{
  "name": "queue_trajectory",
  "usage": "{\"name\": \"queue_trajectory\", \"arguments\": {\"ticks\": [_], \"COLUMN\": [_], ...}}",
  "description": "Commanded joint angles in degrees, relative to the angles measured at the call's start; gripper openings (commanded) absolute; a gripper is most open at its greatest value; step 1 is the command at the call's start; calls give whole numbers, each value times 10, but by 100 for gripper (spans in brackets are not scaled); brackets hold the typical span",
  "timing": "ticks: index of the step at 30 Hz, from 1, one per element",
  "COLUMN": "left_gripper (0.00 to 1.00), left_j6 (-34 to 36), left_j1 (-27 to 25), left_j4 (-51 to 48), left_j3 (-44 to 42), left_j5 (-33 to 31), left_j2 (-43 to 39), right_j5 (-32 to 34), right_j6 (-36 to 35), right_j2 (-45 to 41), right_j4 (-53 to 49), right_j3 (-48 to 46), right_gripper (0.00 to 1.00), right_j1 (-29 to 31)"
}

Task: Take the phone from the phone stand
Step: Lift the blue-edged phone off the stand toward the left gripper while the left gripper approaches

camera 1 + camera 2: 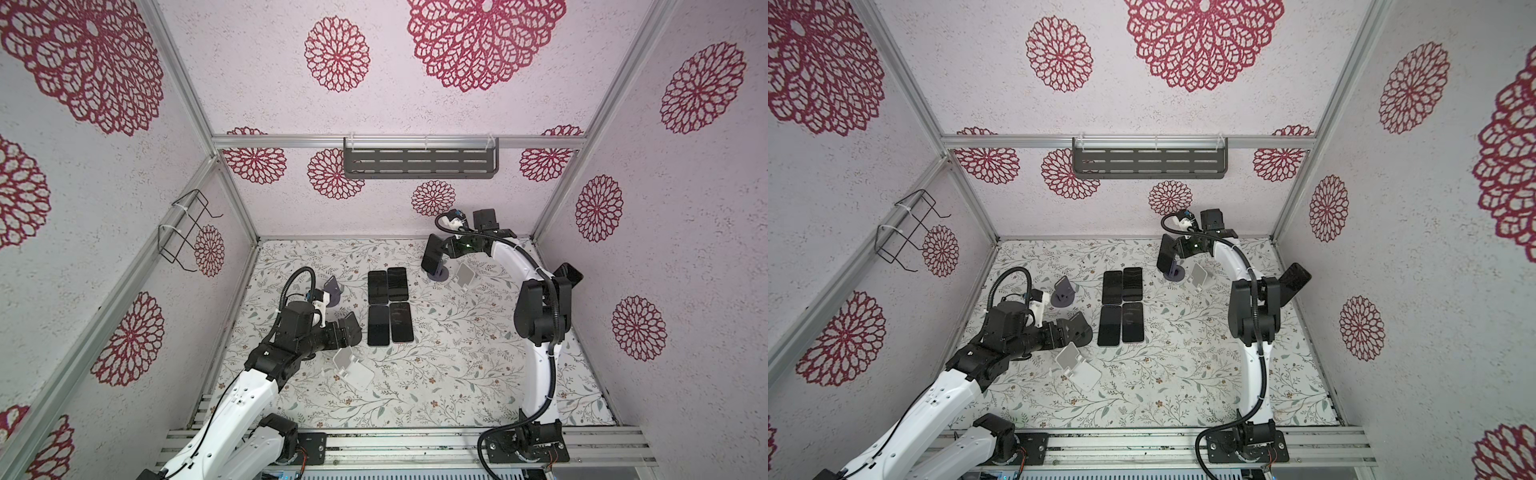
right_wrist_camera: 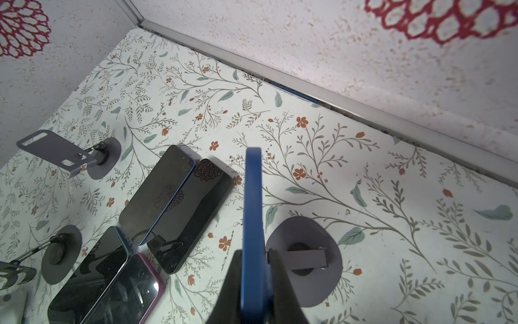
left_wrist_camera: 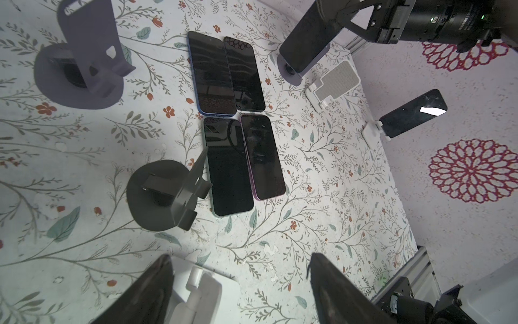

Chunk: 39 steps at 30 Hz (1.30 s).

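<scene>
A blue phone point(image 2: 253, 213) stands on edge against the grey phone stand point(image 2: 308, 259), whose round base rests on the flowered table near the back wall. My right gripper point(image 2: 255, 276) is shut on the phone's upper part, one finger on each face. In both top views the phone point(image 1: 432, 253) point(image 1: 1167, 254) leans over the stand's base point(image 1: 439, 275). I cannot tell whether the phone still rests on the stand. My left gripper point(image 3: 239, 261) is open and holds nothing, well above the table at the left point(image 1: 341, 334).
Several dark phones point(image 1: 390, 305) lie flat mid-table. Empty stands: purple-grey point(image 1: 332, 291), dark point(image 3: 165, 193), white point(image 1: 353, 368) beside my left fingers, small white point(image 1: 465, 274). Another phone point(image 1: 567, 274) leans on a white stand at the far right wall.
</scene>
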Motion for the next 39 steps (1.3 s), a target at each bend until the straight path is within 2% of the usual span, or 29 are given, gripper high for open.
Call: {"name": "queue_trajectory", "arguments": {"ticks": [1,7,11,15,20,23,30,39], "left_gripper": [80,80,80,76,71,67,62,56], "left_j6": [10,36,84,164,236,259,344,364], "left_j1": [-1,-2,-2,-2,-4,-11,-52,-72], "left_j4": [8,1,5,16,44,47,54,88], "left_j3": [27,54,85,129,190,231,287,327], "left_j5": [-2,6,51,146,287,353,433,456], "left_j2": [5,12,27,63,133,185,291,367], "right_j5": [-29,-42,-92,-174,-233,-264,-310,-344], "right_j6": [-14,-10,-10,-21,-55,-114,-250,-391], "right_j2": [-83,-153,-215,-295,-365,-380,-365,-329], "right_j4": [1,-18,-40,-47,-93,-156,-291,-414], "right_j3": [6,-24,-76,-163,-231,-238,-233,-194], "right_gripper": [0,0,0,0,0,0,0,0], "right_j1": [-4,-4,-2,0,12,24,43,80]}}
